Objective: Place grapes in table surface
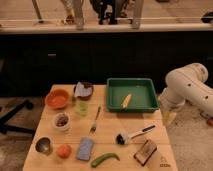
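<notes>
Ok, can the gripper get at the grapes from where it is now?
No, not without moving across the table first. The gripper, open, hangs off the right edge of the table; the grapes lie uncovered in the white cup on the far left side.

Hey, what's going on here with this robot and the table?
Nothing is being handled yet. The robot's gripper hangs open and empty off the right edge of the table surface, beside the green tray. The grapes sit in a small white cup on the table's left side, far from the arm, not yet placed on the tabletop.
</notes>
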`<control>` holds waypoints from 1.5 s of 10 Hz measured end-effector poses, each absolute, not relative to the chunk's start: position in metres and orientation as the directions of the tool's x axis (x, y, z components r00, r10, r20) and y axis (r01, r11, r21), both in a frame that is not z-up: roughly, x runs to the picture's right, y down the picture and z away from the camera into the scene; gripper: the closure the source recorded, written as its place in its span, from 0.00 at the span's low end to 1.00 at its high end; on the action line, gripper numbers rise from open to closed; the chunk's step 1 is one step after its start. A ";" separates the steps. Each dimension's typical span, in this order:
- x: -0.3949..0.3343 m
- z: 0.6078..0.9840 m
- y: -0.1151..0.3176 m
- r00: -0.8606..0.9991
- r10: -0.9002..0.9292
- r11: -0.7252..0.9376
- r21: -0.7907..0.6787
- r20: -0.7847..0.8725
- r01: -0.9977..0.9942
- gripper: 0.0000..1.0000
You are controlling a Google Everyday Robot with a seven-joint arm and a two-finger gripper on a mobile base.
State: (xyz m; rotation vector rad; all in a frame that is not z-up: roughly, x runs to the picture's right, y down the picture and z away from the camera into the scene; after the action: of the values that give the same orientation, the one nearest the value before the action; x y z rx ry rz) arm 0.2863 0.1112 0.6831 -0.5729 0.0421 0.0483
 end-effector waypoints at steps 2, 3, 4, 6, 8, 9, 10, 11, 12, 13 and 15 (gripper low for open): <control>0.287 0.683 0.111 0.998 0.035 0.839 -0.541 -0.053 -0.058 0.20; 0.288 0.683 0.111 0.998 0.032 0.841 -0.539 -0.046 -0.052 0.20; 0.285 0.679 0.111 1.000 0.018 0.848 -0.530 -0.007 -0.019 0.20; 0.275 0.671 0.112 0.996 -0.061 0.856 -0.510 0.072 0.089 0.20; 0.257 0.661 0.112 0.982 -0.137 0.856 -0.483 0.134 0.185 0.20; 0.248 0.655 0.113 0.971 -0.179 0.853 -0.467 0.156 0.232 0.20; 0.234 0.651 0.115 0.956 -0.230 0.845 -0.450 0.182 0.289 0.20; 0.214 0.646 0.117 0.934 -0.292 0.829 -0.432 0.206 0.354 0.20; 0.203 0.643 0.118 0.919 -0.329 0.817 -0.423 0.216 0.392 0.20; 0.193 0.641 0.119 0.907 -0.357 0.807 -0.415 0.222 0.420 0.20; 0.160 0.633 0.122 0.860 -0.451 0.766 -0.390 0.240 0.510 0.20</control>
State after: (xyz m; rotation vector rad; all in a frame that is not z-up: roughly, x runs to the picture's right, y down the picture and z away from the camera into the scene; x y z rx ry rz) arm 0.1604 0.1222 0.6333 -0.4622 -0.1354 -0.5236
